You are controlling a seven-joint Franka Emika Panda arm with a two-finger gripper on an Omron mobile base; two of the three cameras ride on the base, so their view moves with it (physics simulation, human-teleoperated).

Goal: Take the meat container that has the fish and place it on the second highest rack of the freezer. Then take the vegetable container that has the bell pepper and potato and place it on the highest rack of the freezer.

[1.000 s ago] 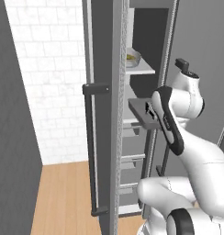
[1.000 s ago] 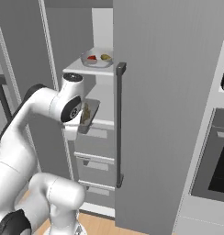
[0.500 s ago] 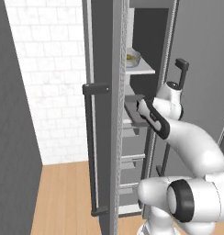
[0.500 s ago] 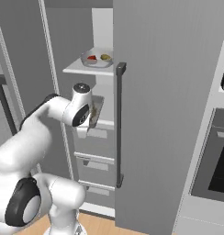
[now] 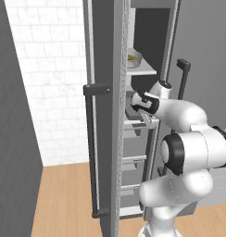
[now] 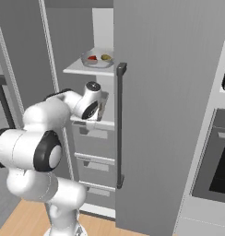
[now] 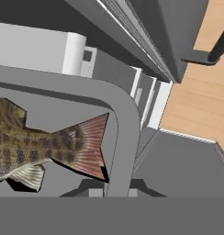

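Observation:
My gripper (image 7: 111,188) is shut on the rim of the meat container (image 7: 127,119), a grey tray holding the fish (image 7: 45,142). The hand (image 5: 141,102) reaches inside the open freezer (image 5: 105,46), with the tray (image 5: 139,114) just above the second highest rack (image 6: 109,122); from the right, the hand (image 6: 95,109) hides most of the tray. The vegetable container (image 6: 98,60) stands on the highest rack (image 6: 84,70) with the bell pepper (image 6: 91,58) and the potato (image 6: 105,57) inside. From the left its edge (image 5: 134,58) shows behind the door.
The freezer's open door and a closed door flank the arm closely on both sides, each with a long dark handle (image 5: 90,148). Drawers (image 6: 98,138) sit below the racks. A black wall oven (image 6: 220,161) is to the right, a white brick wall (image 5: 50,69) and wood floor (image 5: 64,194) to the left.
The arm has stretched forward, carrying the grey tray from in front of the doors into the freezer at the second rack's level. The vegetable container has not moved.

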